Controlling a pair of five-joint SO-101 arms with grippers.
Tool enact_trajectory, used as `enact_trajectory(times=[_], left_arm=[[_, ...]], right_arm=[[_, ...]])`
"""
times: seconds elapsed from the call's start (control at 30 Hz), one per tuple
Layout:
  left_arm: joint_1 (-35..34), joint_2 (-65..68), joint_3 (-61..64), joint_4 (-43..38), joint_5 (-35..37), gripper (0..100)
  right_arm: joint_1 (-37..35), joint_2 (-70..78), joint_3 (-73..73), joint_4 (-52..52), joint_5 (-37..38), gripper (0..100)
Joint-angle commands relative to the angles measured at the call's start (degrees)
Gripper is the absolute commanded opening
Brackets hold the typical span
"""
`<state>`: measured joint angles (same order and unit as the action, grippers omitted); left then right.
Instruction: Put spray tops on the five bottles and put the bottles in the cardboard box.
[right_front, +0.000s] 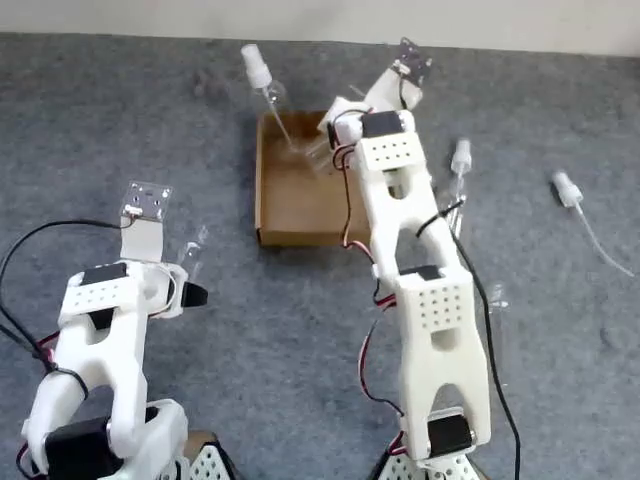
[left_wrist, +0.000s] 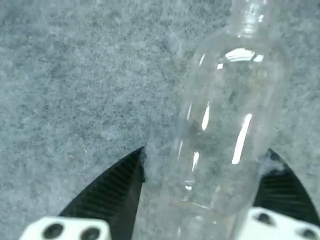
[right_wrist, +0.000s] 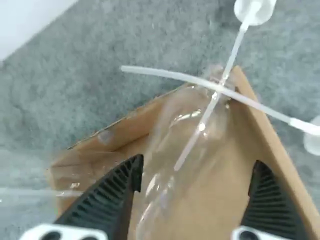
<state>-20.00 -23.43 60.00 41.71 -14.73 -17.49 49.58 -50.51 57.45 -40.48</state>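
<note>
From above, the gray carpet (right_front: 100, 120) carries the cardboard box (right_front: 262, 190) at the middle far side. Two loose spray tops lie to its right, one (right_front: 461, 155) just beside the right arm and one (right_front: 566, 188) farther right. The right arm stretches over the box and hides part of its floor. The right gripper (right_front: 328, 150) hangs over the box's far end, and a third spray top (right_front: 257, 65) sticks out beyond the far wall. The left gripper (right_front: 188, 275) sits near left with an open-necked bottle (right_front: 194, 250) at its tip. In the left wrist view that bottle (left_wrist: 220, 130) points away from the left gripper (left_wrist: 206, 155) over the carpet; I cannot tell whether it is clamped. In the right wrist view the right gripper (right_wrist: 197, 160) is spread wide and released, its jaws on either side of a tilted bottle (right_wrist: 172, 127) inside the box (right_wrist: 265, 142). The third spray top (right_wrist: 255, 9) and its thin tube (right_wrist: 220, 85) run down over this bottle.
</note>
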Motion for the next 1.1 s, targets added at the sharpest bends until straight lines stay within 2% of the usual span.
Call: enact_trajectory(times=[0.0,0.2,0.33,0.47,0.7,0.9,1.07], left_arm=[[0.9,-1.2,-0.1,-1.0,0.4,29],[0.9,-1.2,-0.1,-1.0,0.4,29],[0.9,-1.2,-0.1,-1.0,0.4,29],[0.9,-1.2,-0.1,-1.1,0.4,29],[0.9,-1.2,-0.1,-1.1,0.4,29],[0.9,-1.2,-0.1,-1.1,0.4,29],[0.9,-1.2,-0.1,-1.1,0.4,29]], right_arm=[[-1.2,1.7,-7.2,-1.3,-0.5,27.5],[-0.6,8.3,-14.0,-0.8,-0.5,27.2],[1.0,10.5,-15.2,0.0,-0.5,16.0],[3.4,9.0,-16.8,5.8,-0.5,2.9],[8.7,7.3,-29.8,20.5,-0.3,0.9],[11.8,7.7,-40.6,34.0,15.1,1.0],[16.1,7.9,-42.4,42.8,26.4,1.3]])
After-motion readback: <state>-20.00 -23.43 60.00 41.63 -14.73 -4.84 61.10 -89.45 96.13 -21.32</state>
